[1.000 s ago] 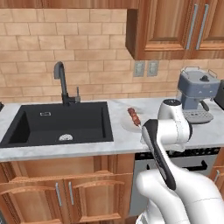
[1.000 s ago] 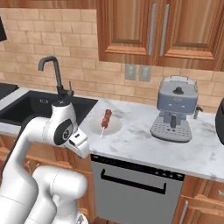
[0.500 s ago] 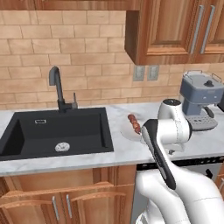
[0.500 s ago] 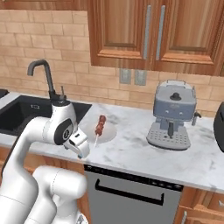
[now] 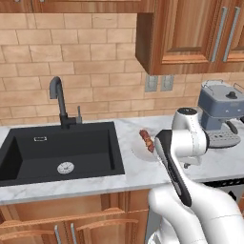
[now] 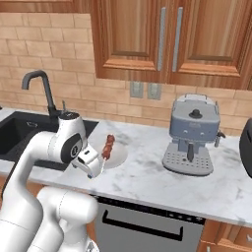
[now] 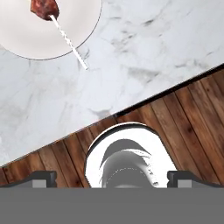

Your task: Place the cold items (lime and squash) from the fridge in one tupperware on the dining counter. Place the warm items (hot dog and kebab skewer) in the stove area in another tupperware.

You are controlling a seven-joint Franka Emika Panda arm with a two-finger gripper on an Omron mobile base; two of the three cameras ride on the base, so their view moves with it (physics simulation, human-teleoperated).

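Observation:
The kebab skewer (image 5: 145,139) (image 6: 108,145) lies on a round white plate (image 5: 139,153) (image 6: 118,157) on the marble counter, between the sink and the coffee machine. In the hand view its meat (image 7: 43,8) and thin stick sit at the top left, on the plate (image 7: 22,39). My gripper (image 6: 94,166) (image 7: 113,178) hangs open and empty over the counter's front edge, just short of the plate, pointing down. The lime, squash, hot dog, fridge and tupperware are out of view.
A black sink (image 5: 57,152) with a dark faucet (image 5: 59,102) lies left of the plate. A grey-blue coffee machine (image 6: 193,135) stands to the right, and a dishwasher (image 6: 142,224) sits under the counter. Wooden cabinets (image 6: 162,39) hang overhead.
The whole picture has shifted and grown: the base has driven closer to the counter. The skewer stays on its plate and the gripper stays open.

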